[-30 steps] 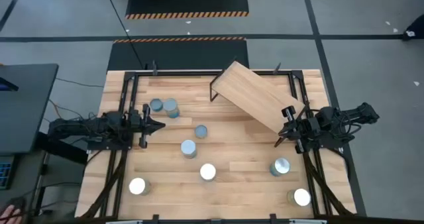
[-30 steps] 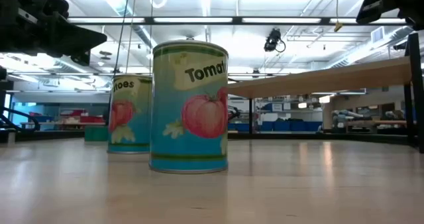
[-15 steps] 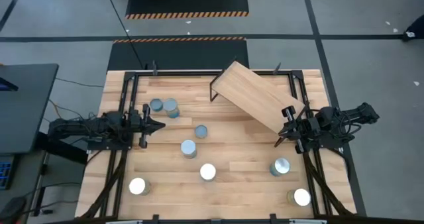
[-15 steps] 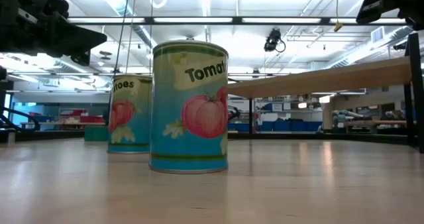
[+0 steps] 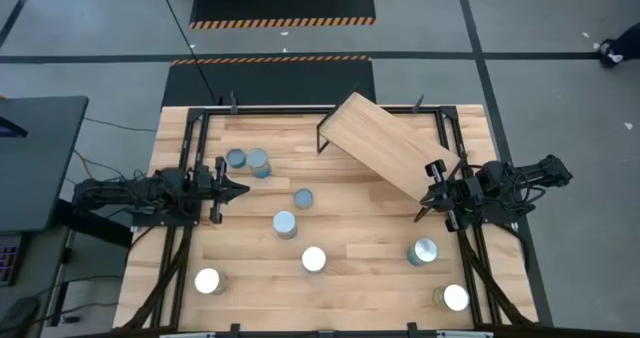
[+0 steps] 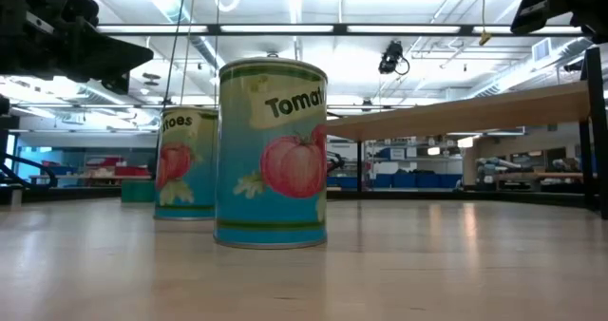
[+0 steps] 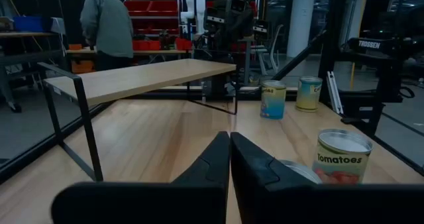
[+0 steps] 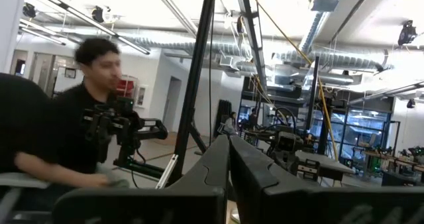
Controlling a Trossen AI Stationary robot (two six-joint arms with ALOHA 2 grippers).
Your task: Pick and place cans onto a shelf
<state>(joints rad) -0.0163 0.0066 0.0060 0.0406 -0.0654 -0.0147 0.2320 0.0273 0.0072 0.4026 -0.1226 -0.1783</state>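
Note:
Several cans stand upright on their bases on the plank table, among them a pair [image 5: 248, 161] at the far left, one [image 5: 285, 224] mid-table and one [image 5: 423, 251] near the right. The low view shows a tomato can [image 6: 272, 152] close up. The shelf [image 5: 390, 143], a light-wood board on black legs, stands turned diagonally at the far right. My left gripper [image 5: 243, 188] is shut at the table's left, pointing level toward the middle. My right gripper [image 5: 430, 190] is shut at the table's right, beside the shelf's near corner. Neither holds anything.
A black frame [image 5: 300, 110] runs around the table's edges. In the left wrist view the shelf [image 7: 142, 78] stands ahead, with cans [image 7: 272, 99] to its right. A person [image 8: 86, 118] sits in the room past the table. Bare planks lie between the scattered cans.

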